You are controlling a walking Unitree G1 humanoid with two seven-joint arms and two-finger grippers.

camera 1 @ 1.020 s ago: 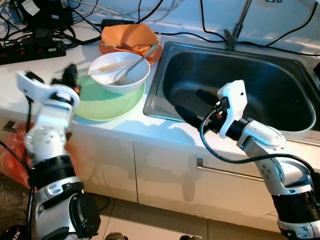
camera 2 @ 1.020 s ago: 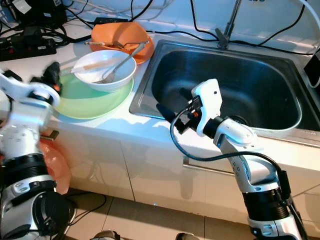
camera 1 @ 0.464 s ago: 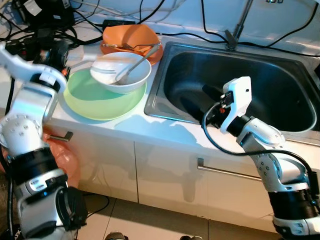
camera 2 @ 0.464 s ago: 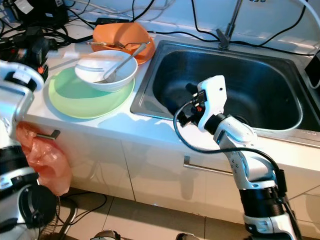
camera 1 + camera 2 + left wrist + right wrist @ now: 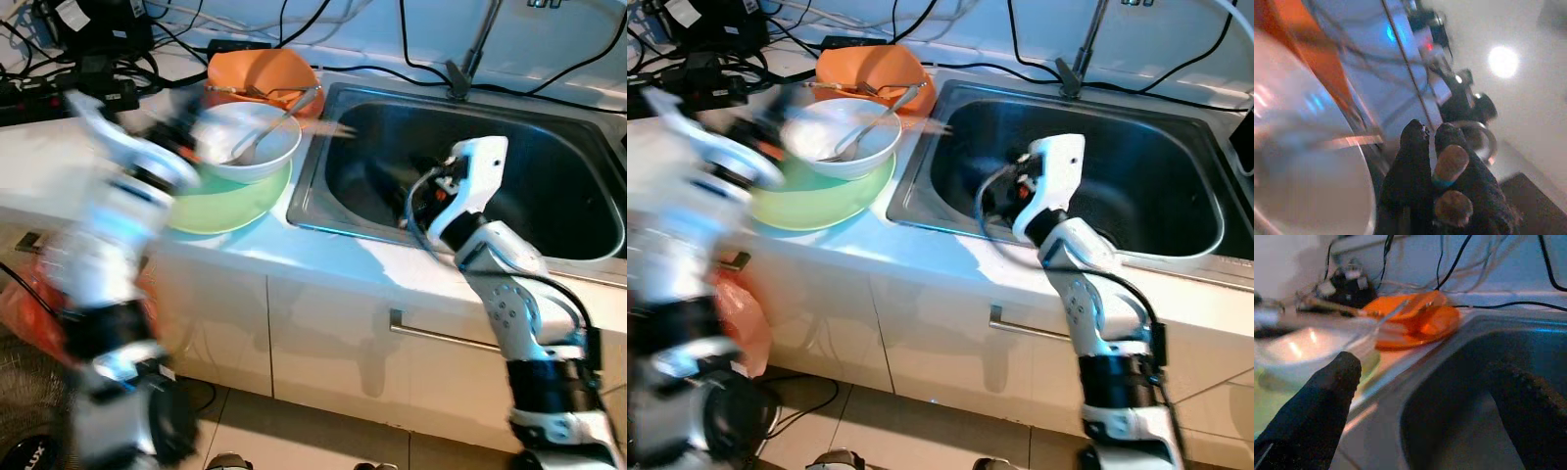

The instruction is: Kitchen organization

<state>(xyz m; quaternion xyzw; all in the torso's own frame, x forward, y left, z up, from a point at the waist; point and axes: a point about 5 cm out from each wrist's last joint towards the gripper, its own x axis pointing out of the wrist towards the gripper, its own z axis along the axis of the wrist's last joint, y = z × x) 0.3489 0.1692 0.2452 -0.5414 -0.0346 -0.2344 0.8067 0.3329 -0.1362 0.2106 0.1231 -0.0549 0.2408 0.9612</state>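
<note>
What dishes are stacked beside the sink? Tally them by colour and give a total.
White bowl: 1
Green plate: 1
Orange dishes: 1 stack, count inside unclear
Total: 3 colours, at least 3 dishes

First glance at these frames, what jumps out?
The blurred silver left arm sweeping across the counter's left, its tool shut on thin sticks beside the white ceramic bowl. That bowl holds a metal spoon and sits on a pale green round plate, with an orange bowl behind. On the right, the right tool hangs open over the stainless steel sink.
</note>
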